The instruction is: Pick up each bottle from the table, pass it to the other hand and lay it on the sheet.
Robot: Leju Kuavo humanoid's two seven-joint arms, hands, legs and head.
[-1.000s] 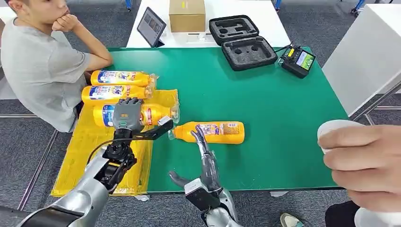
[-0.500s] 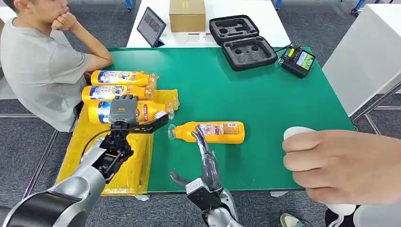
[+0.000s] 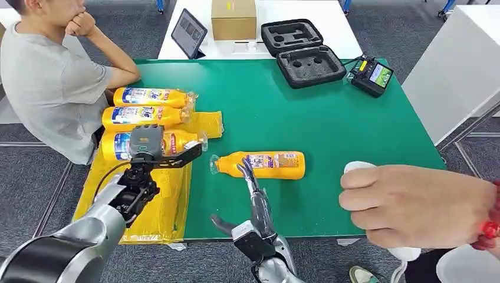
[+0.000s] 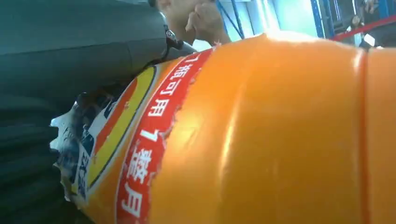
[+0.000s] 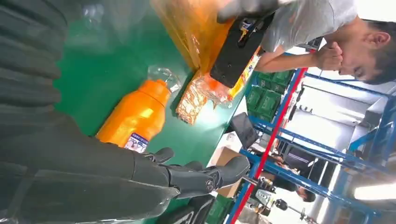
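Now left robot hand (image 3: 147, 142) gripping orange bottle (image 3: 168, 141) above yellow sheet (image 3: 160, 203), right robot hand (image 3: 253, 197) spread, empty

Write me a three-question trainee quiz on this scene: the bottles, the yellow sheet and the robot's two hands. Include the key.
1. True or false: the left hand holds a bottle over the yellow sheet.
2. How many orange bottles lie on bare green table, off the sheet? A) none B) one C) three
3. Fill in: the right hand holds ____; its fingers are spread beside the lone bottle.

Key:
1. True. The left wrist view shows the orange bottle close against the hand.
2. B. Two other bottles lie by the sheet's far end.
3. Nothing.
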